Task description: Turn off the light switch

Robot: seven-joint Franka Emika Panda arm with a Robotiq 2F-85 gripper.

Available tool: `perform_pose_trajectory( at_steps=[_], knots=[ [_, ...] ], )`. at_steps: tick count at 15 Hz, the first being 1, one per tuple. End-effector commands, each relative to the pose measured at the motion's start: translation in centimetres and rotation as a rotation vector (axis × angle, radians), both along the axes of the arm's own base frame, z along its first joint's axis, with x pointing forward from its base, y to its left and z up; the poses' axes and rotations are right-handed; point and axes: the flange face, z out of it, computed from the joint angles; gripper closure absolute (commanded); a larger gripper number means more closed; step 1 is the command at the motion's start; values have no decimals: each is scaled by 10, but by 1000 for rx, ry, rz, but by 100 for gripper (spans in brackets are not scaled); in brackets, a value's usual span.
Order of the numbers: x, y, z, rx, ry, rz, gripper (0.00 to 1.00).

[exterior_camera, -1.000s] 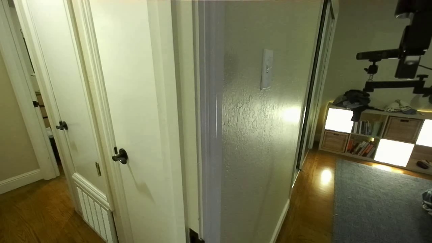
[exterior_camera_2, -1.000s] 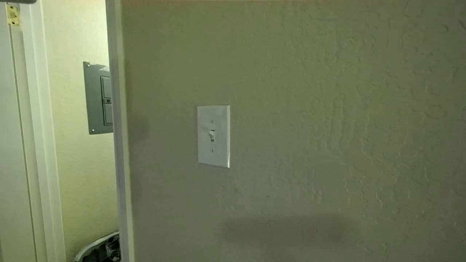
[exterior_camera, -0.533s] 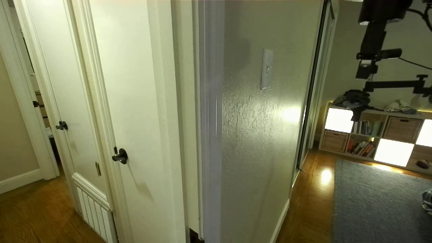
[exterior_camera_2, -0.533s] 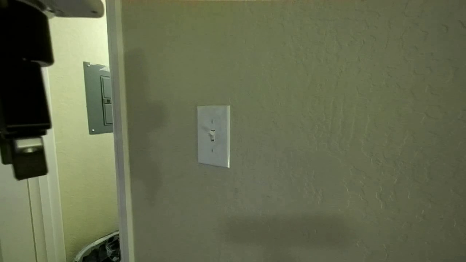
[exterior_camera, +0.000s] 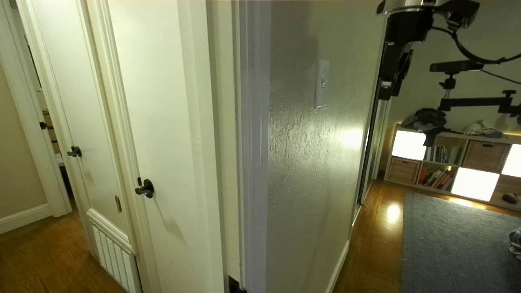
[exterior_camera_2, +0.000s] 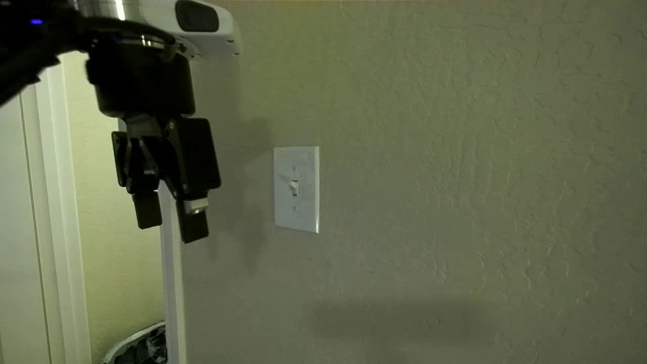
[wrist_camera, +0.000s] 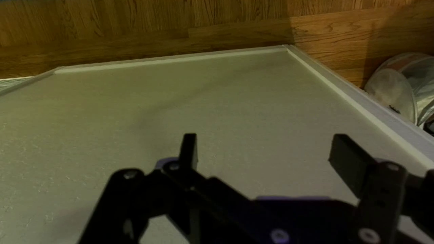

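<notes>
The light switch is a white upright wall plate [exterior_camera_2: 303,217] with a small toggle lever in its middle; the lever looks tilted up. It also shows edge-on in an exterior view [exterior_camera: 322,91]. My black gripper [exterior_camera_2: 171,220] hangs fingers down to the left of the plate in the other exterior view, apart from it, with its shadow on the wall between. In an exterior view the gripper [exterior_camera: 389,90] is to the right of the plate, out from the wall. In the wrist view the fingers [wrist_camera: 266,147] are wide apart with nothing between them. The switch is out of the wrist view.
The textured wall [exterior_camera_2: 455,177] ends at a white door frame [exterior_camera_2: 174,303] left of the gripper. A camera on a stand [exterior_camera: 456,66] and a cube shelf [exterior_camera: 441,140] are behind the arm. A clear plastic bag or bin [wrist_camera: 393,89] is on the floor past the baseboard.
The arm and gripper have come into view and moved closer to the switch, rightward in an exterior view and leftward in an exterior view. The gripper's shadow now nears the plate. The switch looks unchanged.
</notes>
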Motion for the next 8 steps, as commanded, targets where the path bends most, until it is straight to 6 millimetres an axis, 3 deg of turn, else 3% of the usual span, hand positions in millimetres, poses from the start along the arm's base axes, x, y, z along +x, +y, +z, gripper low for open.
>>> perform_pose_trajectory(
  at_steps=[1,4,8],
  knots=[
    [1,0,1,0,0,0,0],
    [3,0,-1,9,-6,8,0],
    [20,-7,1,8,-74,14,0]
  ],
)
